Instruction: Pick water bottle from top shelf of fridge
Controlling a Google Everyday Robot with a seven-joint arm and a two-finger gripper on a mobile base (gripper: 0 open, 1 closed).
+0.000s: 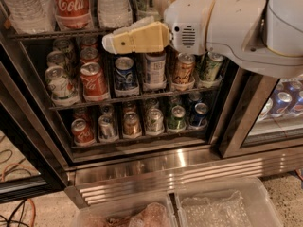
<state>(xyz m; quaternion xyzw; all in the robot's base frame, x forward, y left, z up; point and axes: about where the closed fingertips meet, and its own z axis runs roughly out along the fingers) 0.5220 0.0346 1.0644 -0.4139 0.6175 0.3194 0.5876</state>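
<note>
The fridge [142, 167] stands open with its dark interior facing me. On the top shelf [47, 34], a wire rack at the top of the view, stand a clear ribbed water bottle [22, 8] at the far left, a red Coca-Cola bottle [71, 4], and a second clear water bottle [113, 4]. Their tops are cut off. My gripper [113, 41], cream-coloured on a white arm [222, 25], reaches in from the right. It points left just below the front edge of the top shelf, under the second clear bottle, and holds nothing that I can see.
Two lower wire racks hold several cans, such as a red Coke can [93, 82] and a blue can [125, 73]. A second cooler door [279, 103] with cans is at right. Clear plastic bins [222, 207] sit on the floor in front. Cables [19, 207] lie at lower left.
</note>
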